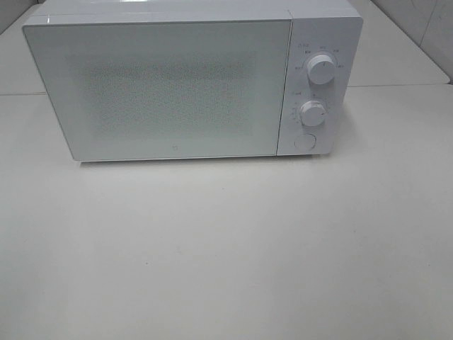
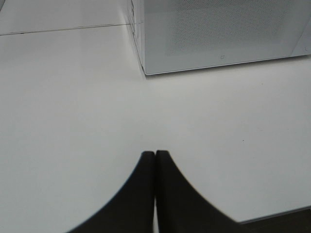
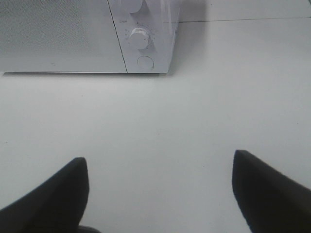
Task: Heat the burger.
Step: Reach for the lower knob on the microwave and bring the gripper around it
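Since the microwave (image 1: 177, 85) stands shut in the upper half of the exterior view and no burger shows in any view, the step in hand is probably getting the door (image 1: 159, 88) open.

Right tool (image 3: 159, 158): jaws spread wide, nothing between them, poised over bare counter (image 1: 226, 248) in front of the control panel. Left tool (image 2: 155, 154): fingers pressed together, holding nothing, over the counter near the oven's left front corner.

To do it well (judgement): the right tool is the nearer to the panel. The round button (image 1: 305, 142) at the panel's lower end, under the lower knob (image 1: 312, 112), looks like the door release. Press it squarely with one fingertip, without brushing that knob or the upper knob (image 1: 322, 69). Keep the left tool clear of the door's swing.

Hidden or unclear:
- Burger: not visible on the counter; the frosted, dotted door shows nothing of the cavity, so I cannot tell if it is inside or out of frame.
- Neither arm appears in the exterior view.
- Dial markings too small to read.
- Oven's top rear cut off at the frame's upper edge.
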You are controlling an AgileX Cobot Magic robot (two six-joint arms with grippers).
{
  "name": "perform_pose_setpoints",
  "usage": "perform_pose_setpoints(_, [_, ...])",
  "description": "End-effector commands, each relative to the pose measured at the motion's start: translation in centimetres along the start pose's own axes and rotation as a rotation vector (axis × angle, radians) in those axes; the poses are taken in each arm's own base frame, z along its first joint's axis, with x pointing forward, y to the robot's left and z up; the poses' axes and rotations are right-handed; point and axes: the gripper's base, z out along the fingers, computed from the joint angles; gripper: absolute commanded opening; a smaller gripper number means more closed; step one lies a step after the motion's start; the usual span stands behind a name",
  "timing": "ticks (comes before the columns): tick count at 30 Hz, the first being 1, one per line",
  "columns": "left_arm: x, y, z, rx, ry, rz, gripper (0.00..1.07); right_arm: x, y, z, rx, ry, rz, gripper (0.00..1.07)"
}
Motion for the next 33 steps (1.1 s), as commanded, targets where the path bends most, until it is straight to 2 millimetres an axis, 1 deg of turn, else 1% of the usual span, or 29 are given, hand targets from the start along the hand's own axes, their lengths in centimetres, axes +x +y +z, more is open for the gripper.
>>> perform_pose_setpoints(1, [0.0, -0.1, -0.2, 0.004, -0.037, -0.002, 0.0, -0.2, 0.0, -0.4, 0.006, -0.038, -0.011, 0.75])
perform_pose_setpoints(2, [0.0, -0.1, -0.2, 0.004, -0.037, -0.002, 0.0, -0.8, 0.0, -0.7, 0.006, -0.081, -0.01, 0.75])
perform_pose_setpoints(4, [0.0, -0.1, -0.2, 0.004, -0.037, -0.002, 0.0, -1.1, 0.0, -0.7, 0.004, -0.1, -0.009, 0.75])
perform_pose_setpoints(5, [0.0, -0.1, -0.2, 0.004, -0.037, -0.002, 0.0, -2.0, 0.0, -0.5, 0.005, -0.146, -0.008, 0.75])
perform_pose_setpoints(7, [0.0, -0.1, -0.2, 0.004, -0.037, -0.002, 0.0, -2.3, 0.0, -0.2, 0.006, -0.158, -0.007, 0.75])
perform_pose_setpoints(9, [0.0, -0.1, -0.2, 0.004, -0.037, -0.002, 0.0, -3.8, -0.1, 1.2, 0.012, -0.181, -0.008, 0.75])
perform_pose_setpoints(10, [0.0, -0.1, -0.2, 0.004, -0.037, -0.002, 0.0, -3.8, -0.1, 1.2, 0.012, -0.181, -0.008, 0.75])
perform_pose_setpoints(11, [0.0, -0.1, -0.2, 0.004, -0.037, -0.002, 0.0, -4.1, -0.1, 1.7, 0.013, -0.183, -0.007, 0.75])
perform_pose_setpoints(12, [0.0, -0.1, -0.2, 0.004, -0.037, -0.002, 0.0, -4.8, -0.2, 2.7, 0.016, -0.181, -0.006, 0.75])
perform_pose_setpoints(15, [0.0, -0.1, -0.2, 0.004, -0.037, -0.002, 0.0, -5.0, -0.3, 3.2, 0.019, -0.179, -0.006, 0.75])
perform_pose_setpoints(16, [0.0, -0.1, -0.2, 0.004, -0.037, -0.002, 0.0, -5.3, -0.4, 4.5, 0.025, -0.17, -0.007, 0.75])
perform_pose_setpoints(17, [0.0, -0.1, -0.2, 0.004, -0.037, -0.002, 0.0, -5.5, -0.4, 5.1, 0.026, -0.167, -0.005, 0.75])
perform_pose_setpoints(18, [0.0, -0.1, -0.2, 0.004, -0.037, -0.002, 0.0, -5.5, -0.4, 5.1, 0.026, -0.167, -0.005, 0.75])
perform_pose_setpoints(19, [0.0, -0.1, -0.2, 0.004, -0.037, -0.002, 0.0, -5.8, -0.5, 6.5, 0.031, -0.153, -0.003, 0.75])
perform_pose_setpoints(20, [0.0, -0.1, -0.2, 0.004, -0.037, -0.002, 0.0, -5.9, -0.6, 7.1, 0.032, -0.142, -0.001, 0.75])
perform_pose_setpoints(21, [0.0, -0.1, -0.2, 0.004, -0.037, -0.002, 0.0, -5.9, -0.6, 7.1, 0.032, -0.142, -0.001, 0.75])
perform_pose_setpoints(22, [0.0, -0.1, -0.2, 0.004, -0.037, -0.002, 0.0, -6.3, -0.7, 8.3, 0.036, -0.131, 0.001, 0.75])
perform_pose_setpoints(23, [0.0, -0.1, -0.2, 0.004, -0.037, -0.002, 0.0, -6.5, -0.7, 9.0, 0.037, -0.128, 0.002, 0.75])
perform_pose_setpoints(24, [0.0, -0.1, -0.2, 0.004, -0.037, -0.002, 0.0, -6.5, -0.7, 9.0, 0.037, -0.128, 0.002, 0.75])
perform_pose_setpoints(26, [0.0, -0.1, -0.2, 0.004, -0.037, -0.002, 0.0, -7.1, -0.9, 11.4, 0.045, -0.115, 0.005, 0.75])
perform_pose_setpoints(27, [0.0, -0.1, -0.2, 0.004, -0.037, -0.002, 0.0, -7.1, -0.9, 11.4, 0.045, -0.115, 0.005, 0.75])
perform_pose_setpoints(28, [0.0, -0.1, -0.2, 0.004, -0.037, -0.002, 0.0, -7.2, -1.0, 11.9, 0.046, -0.122, 0.005, 0.75])
perform_pose_setpoints(29, [0.0, -0.1, -0.2, 0.004, -0.037, -0.002, 0.0, -7.4, -1.1, 13.1, 0.05, -0.125, 0.006, 0.75])
perform_pose_setpoints(32, [0.0, -0.1, -0.2, 0.004, -0.037, -0.002, 0.0, -7.5, -1.2, 13.7, 0.052, -0.126, 0.006, 0.75])
perform_pose_setpoints(33, [0.0, -0.1, -0.2, 0.004, -0.037, -0.002, 0.0, -7.6, -1.2, 14.8, 0.055, -0.131, 0.007, 0.75])
